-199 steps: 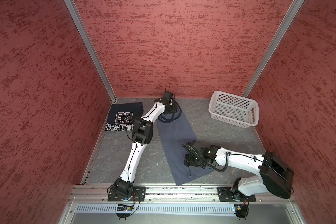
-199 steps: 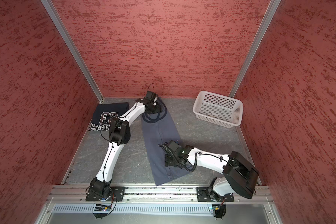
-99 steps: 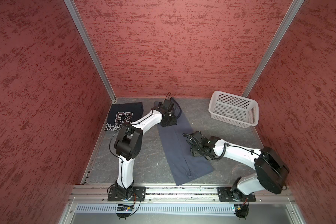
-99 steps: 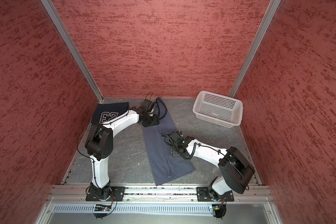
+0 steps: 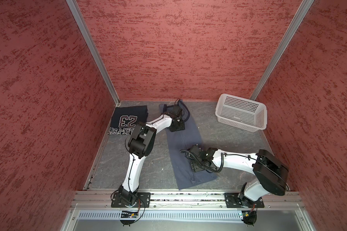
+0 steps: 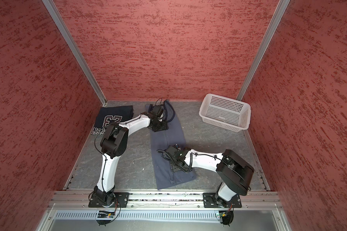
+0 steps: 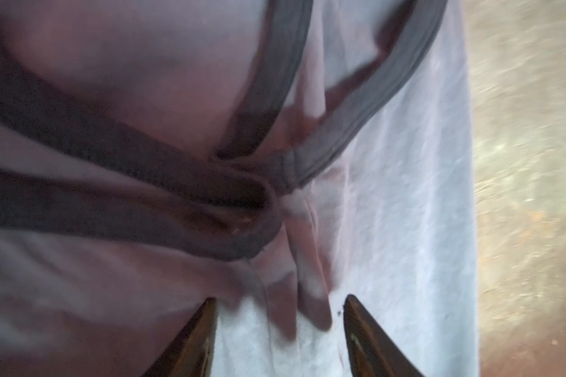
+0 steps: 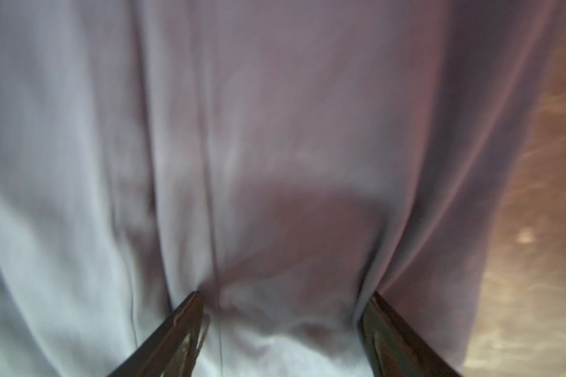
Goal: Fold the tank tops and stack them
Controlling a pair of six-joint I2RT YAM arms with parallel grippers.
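Note:
The dark navy tank top [image 5: 128, 120] [image 6: 108, 118] with its "23" print lies folded at the back left. The slate blue-grey tank top [image 5: 186, 138] [image 6: 168, 138] lies as a long narrow strip down the middle in both top views. My left gripper [image 5: 176, 127] [image 6: 158, 127] [image 7: 280, 303] stands open just below the dark-trimmed straps [image 7: 356, 114], tips down on the cloth, which wrinkles between them. Lower on the strip, my right gripper [image 5: 196, 167] [image 6: 175, 168] [image 8: 283, 300] is open too, with cloth [image 8: 275, 130] bunching between its tips.
A white perforated basket [image 5: 240, 114] [image 6: 224, 113] stands at the back right, tilted against the corner. Red walls close in three sides. The metal rail [image 5: 188, 197] with both arm bases runs along the front edge.
My left gripper has slid from the straps at the back toward the front along the slate top. The right gripper went up the strip and came back down. Both jaws have narrowed a little.

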